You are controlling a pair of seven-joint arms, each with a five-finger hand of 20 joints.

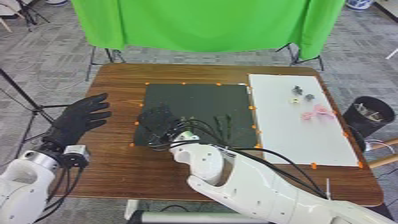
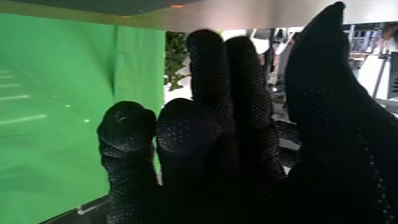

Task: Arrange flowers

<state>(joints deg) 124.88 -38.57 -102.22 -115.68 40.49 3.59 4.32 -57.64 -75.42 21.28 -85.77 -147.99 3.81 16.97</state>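
Head view: right hand (image 1: 158,121) was over dark mat (image 1: 200,95), cables (image 1: 211,132) by green stems (image 1: 228,125) — snag risk if it swung. Pink flowers (image 1: 318,113) sat on white board (image 1: 277,137); left hand (image 1: 75,119) was wide. Right wrist view: right hand partly curled — grip unclear.

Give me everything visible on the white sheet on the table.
The white sheet is a long, plain, smooth-looking rectangle lying flat along the right side of the brown table, right of the dark mat. Orange marks dot its edges. Toward its far end lie small dark grey pieces and a small yellowish one; nearer, by its right edge, are pink pieces, shape unclear. Black cables pass over its near left corner in the head view; contact can't be told.
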